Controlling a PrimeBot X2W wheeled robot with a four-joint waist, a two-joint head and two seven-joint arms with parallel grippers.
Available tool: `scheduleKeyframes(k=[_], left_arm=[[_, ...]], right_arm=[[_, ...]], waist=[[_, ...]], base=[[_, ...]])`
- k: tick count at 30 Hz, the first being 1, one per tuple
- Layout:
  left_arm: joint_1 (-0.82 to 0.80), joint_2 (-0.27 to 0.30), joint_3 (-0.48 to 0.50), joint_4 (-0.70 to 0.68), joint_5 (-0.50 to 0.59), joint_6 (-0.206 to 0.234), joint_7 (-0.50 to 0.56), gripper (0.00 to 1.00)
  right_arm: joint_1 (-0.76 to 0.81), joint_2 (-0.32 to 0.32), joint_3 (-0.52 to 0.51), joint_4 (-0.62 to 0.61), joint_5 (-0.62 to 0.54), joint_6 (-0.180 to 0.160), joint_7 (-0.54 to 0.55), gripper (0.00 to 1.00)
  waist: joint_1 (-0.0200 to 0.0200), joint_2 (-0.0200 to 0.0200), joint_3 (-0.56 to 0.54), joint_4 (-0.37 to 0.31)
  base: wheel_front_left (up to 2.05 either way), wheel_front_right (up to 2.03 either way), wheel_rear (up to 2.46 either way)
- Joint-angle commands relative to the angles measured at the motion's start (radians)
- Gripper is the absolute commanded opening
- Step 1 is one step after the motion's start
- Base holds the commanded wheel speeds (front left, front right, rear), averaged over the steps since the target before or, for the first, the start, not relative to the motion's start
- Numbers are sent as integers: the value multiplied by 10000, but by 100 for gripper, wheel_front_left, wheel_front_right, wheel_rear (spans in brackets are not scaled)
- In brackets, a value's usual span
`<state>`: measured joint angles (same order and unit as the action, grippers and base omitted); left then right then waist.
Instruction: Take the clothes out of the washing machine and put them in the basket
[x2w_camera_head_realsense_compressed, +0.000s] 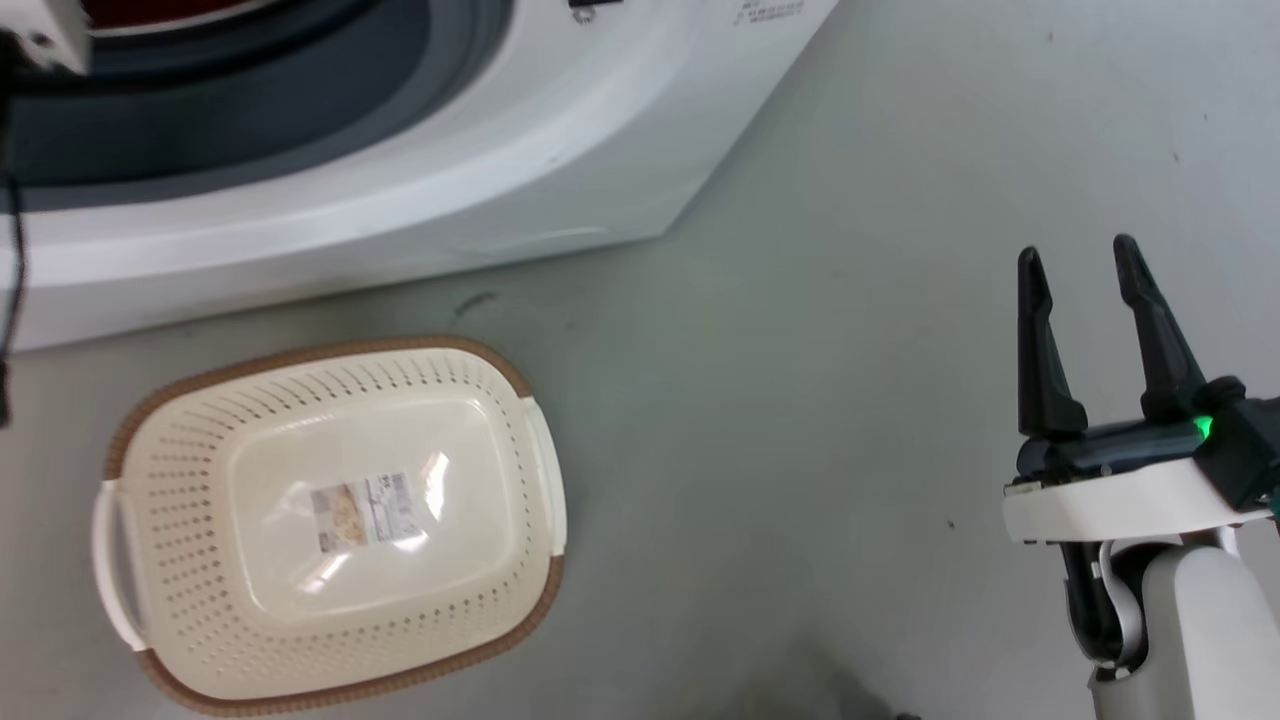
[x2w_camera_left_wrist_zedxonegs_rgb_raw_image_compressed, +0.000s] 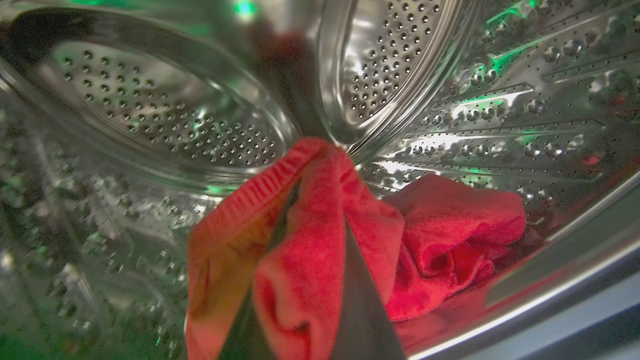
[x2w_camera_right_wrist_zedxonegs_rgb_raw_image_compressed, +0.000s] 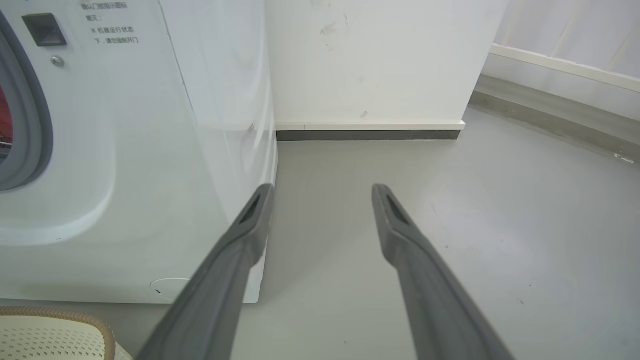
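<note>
Floor: pale grey and smooth (x2w_camera_head_realsense_compressed: 850, 350), running back to a white wall (x2w_camera_right_wrist_zedxonegs_rgb_raw_image_compressed: 370, 60) with a dark skirting strip along its foot.
Washing machine: white front-loader (x2w_camera_head_realsense_compressed: 450, 190) standing on the floor and taking up the top left of the head view. A grey rubber ring (x2w_camera_head_realsense_compressed: 300, 110) circles its mouth, and there is small print beside the latch.
Drum: shiny perforated steel (x2w_camera_left_wrist_zedxonegs_rgb_raw_image_compressed: 450, 100) with raised ribs and green glints on the metal.
Basket: cream with perforated walls, a brown woven-look rim (x2w_camera_head_realsense_compressed: 300, 358) and pale side handles. It sits on the floor just in front of the washing machine's front edge, not touching it. A paper label (x2w_camera_head_realsense_compressed: 365, 510) is stuck to its base.
Clothes: two bright red pieces, both inside the drum. The lifted garment (x2w_camera_left_wrist_zedxonegs_rgb_raw_image_compressed: 300, 270) hangs raised off the drum wall, draped in a peak over the left tool. The second garment (x2w_camera_left_wrist_zedxonegs_rgb_raw_image_compressed: 450, 235) lies crumpled on the drum's lower wall close to the front rim, touching the lifted garment.
Left tool: inside the drum (x2w_camera_left_wrist_zedxonegs_rgb_raw_image_compressed: 324, 185) and closed on the lifted garment. Fabric hides its tips, and two dark fingers show between the folds.
Right tool: over bare floor (x2w_camera_head_realsense_compressed: 1078, 255), well to the right of the basket and past the washing machine's right front corner. Its two dark fingers are spread apart with floor showing between them, and a green light (x2w_camera_head_realsense_compressed: 1203, 428) glows at its base.
</note>
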<state>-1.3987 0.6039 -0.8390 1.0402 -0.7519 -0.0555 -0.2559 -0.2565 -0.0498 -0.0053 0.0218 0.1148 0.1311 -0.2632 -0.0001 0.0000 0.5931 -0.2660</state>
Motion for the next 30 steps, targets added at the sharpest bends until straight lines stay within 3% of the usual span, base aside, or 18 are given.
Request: scheduleKeyframes(k=[1,8,13,23,30], left_arm=[[261,-96,117,-113,-74,100,-73,0],[2609,-287,2246,-3204,477,870,-99,0],[4570,-693,3388,-5106,1337,1100,-94,0],[7591,-1422,4244,-7170,2653,740,-96,0],[9159,-1597,4086,-7166,2023,181,211,0]], right_arm=[[123,-7,-28,36,-109,-7,-26,100],[539,-6,-602,261,-328,-7,-25,100],[841,-9,-618,390,-554,-7,-26,100],[1232,-10,-624,526,-805,-7,-24,100],[1315,-13,-547,543,-931,-8,-24,100]], waist=[[1,0,-690,367],[1,0,-1724,801],[1,0,-2345,1205],[1,0,-3196,2022],[1,0,-3232,2340]], base=[[0,0,0],[0,0,0],[0,0,0],[0,0,0],[0,0,0]])
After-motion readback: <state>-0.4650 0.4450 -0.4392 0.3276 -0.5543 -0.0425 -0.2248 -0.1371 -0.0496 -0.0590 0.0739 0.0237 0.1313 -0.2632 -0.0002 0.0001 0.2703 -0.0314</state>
